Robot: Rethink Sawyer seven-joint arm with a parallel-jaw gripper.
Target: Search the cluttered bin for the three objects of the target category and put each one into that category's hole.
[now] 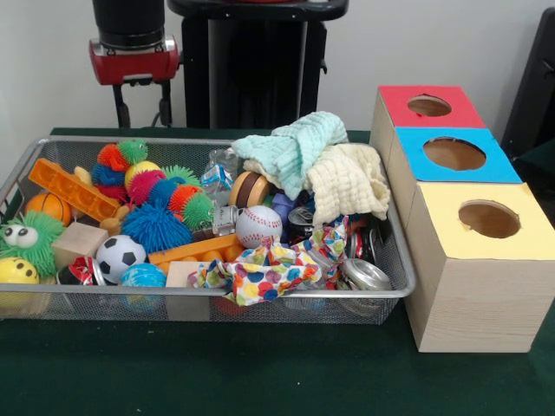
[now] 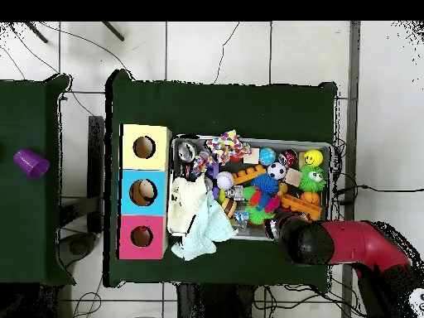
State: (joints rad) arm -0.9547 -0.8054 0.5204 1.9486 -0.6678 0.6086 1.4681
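Note:
A wire mesh bin (image 1: 403,260) (image 2: 252,139) holds a jumble of toys. Among them are a baseball (image 1: 258,225) (image 2: 224,180), a soccer ball (image 1: 120,257) (image 2: 277,171), a small basketball (image 1: 48,206), a yellow smiley ball (image 1: 16,270) (image 2: 313,157) and several spiky rubber balls (image 1: 156,227). Three cloths lie at the bin's right: teal (image 1: 290,147), cream (image 1: 347,182) and polka-dot (image 1: 256,273). My gripper (image 1: 141,117) hangs open and empty above the bin's far left corner. In the overhead view the arm's black head (image 2: 305,240) and red body show, at the bin's lower right edge.
Three wooden boxes with round top holes stand in a row beside the bin: red (image 1: 429,106) (image 2: 141,237), blue (image 1: 453,153) (image 2: 143,191), yellow (image 1: 488,218) (image 2: 144,147). Wooden blocks (image 1: 78,243), an orange bar (image 1: 74,189) and crushed cans (image 1: 364,276) crowd the bin. A purple cup (image 2: 31,163) sits on a side table.

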